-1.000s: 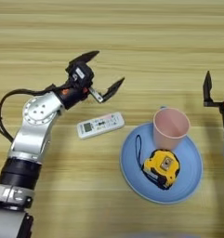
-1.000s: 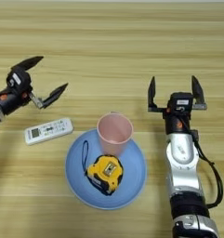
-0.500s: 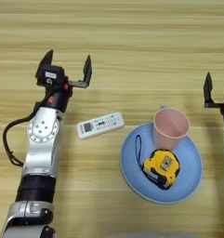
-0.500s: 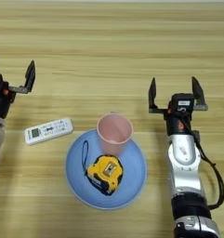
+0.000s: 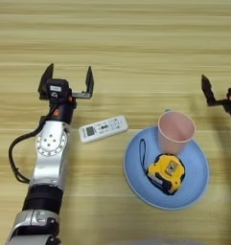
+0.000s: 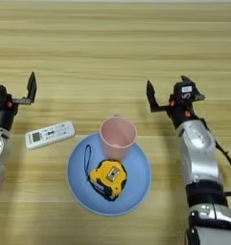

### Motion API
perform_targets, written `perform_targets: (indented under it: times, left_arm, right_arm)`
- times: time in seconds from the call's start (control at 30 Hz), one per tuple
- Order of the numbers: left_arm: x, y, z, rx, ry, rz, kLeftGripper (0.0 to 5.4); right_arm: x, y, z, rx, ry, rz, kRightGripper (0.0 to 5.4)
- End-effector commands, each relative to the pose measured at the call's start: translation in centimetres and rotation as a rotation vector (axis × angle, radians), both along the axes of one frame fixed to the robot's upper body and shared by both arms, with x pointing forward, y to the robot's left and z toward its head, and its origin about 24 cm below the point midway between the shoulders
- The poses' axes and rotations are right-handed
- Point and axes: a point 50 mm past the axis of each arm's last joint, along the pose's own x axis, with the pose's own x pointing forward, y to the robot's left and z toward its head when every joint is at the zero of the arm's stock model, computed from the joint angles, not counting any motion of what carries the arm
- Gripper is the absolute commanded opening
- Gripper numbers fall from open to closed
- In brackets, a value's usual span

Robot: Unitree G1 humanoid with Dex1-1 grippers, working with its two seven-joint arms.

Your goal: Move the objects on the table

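Right hand (image 6: 167, 93) has turned sideways; left hand (image 5: 65, 81) has also moved, open.

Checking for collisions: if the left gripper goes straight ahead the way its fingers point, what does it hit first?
Likely nothing: the left gripper, open, points toward the far edge over bare table. The remote lies behind it.

A pink cup (image 6: 118, 137) and a yellow tape measure (image 6: 107, 177) sit on a blue plate (image 6: 136, 184). The white remote (image 6: 49, 134) lies left on the bench (image 6: 112, 48). Both grippers, left (image 6: 11, 88) and right (image 6: 168, 91), hover empty with fingers spread.
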Motion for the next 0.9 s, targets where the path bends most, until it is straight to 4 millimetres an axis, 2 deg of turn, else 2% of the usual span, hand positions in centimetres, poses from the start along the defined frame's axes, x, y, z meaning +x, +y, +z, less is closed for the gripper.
perform_targets:
  times: [0.03,0.2,0.4,0.63,0.9]
  left_arm:
    - [0.1,-0.5,0.0,0.009,-0.004,-0.004,5.37]
    - [0.2,-0.6,0.0,0.004,-0.009,0.0,5.37]
    - [0.2,-0.8,0.1,0.002,-0.011,0.001,5.37]
    - [0.3,-0.9,0.1,0.001,-0.012,0.002,5.37]
    - [0.3,-0.9,0.1,0.003,-0.014,0.005,5.37]
  right_arm:
    - [1.7,0.9,0.5,-0.031,0.162,0.151,5.4]
    - [2.6,2.2,-0.3,-0.087,0.32,0.258,5.4]
    - [2.5,4.8,-2.9,-0.128,0.509,0.341,5.4]
    - [2.0,6.5,-4.6,-0.169,0.561,0.391,5.4]
    - [1.8,7.7,-5.4,-0.214,0.578,0.429,5.4]
